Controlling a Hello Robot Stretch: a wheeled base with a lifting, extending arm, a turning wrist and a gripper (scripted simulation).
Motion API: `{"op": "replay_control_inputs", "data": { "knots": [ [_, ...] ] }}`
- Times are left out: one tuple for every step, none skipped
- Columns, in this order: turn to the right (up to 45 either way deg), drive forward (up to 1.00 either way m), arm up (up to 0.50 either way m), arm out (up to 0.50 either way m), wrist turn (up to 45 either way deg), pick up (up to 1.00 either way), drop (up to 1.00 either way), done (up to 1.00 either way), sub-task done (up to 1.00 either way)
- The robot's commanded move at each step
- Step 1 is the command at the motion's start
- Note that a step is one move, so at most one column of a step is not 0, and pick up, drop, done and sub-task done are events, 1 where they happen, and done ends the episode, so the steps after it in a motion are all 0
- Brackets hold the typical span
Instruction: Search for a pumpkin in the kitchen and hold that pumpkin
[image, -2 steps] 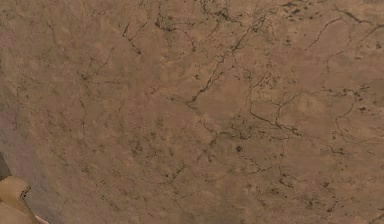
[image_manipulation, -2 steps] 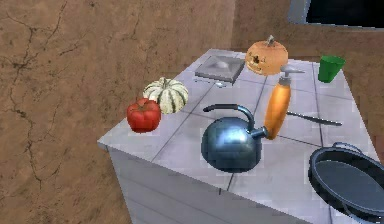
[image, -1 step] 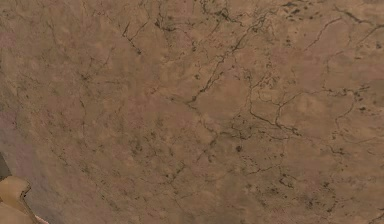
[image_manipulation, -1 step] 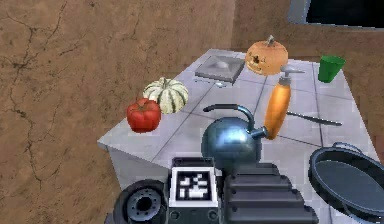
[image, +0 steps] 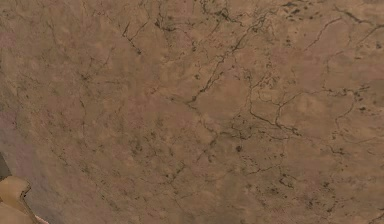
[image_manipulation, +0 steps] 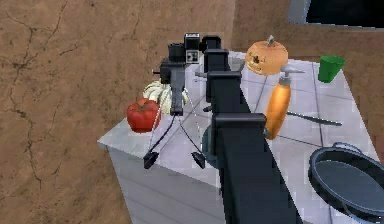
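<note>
An orange pumpkin, round and a little flattened, ribbed, with a short brownish stem on top and darker marks on its front, stands upright on the pale tiled counter near its far edge, at about two o'clock from the middle of the arm side view. A paler pumpkin, whitish with greenish ribs, sits on the same counter near its left corner. It is at about ten o'clock from the middle, between eight and nine o'clock from the orange one and well apart from it.

A brown veined surface, marbled with dark branching cracks, spreads across the forward view. At seven o'clock, a pale tan rounded object sits in the corner.
</note>
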Motion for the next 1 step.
{"op": "replay_control_inputs", "data": {
  "knots": [
    [0.0,0.0,0.0,0.0,45.0,0.0,0.0,0.0,0.0]
  ]
}}
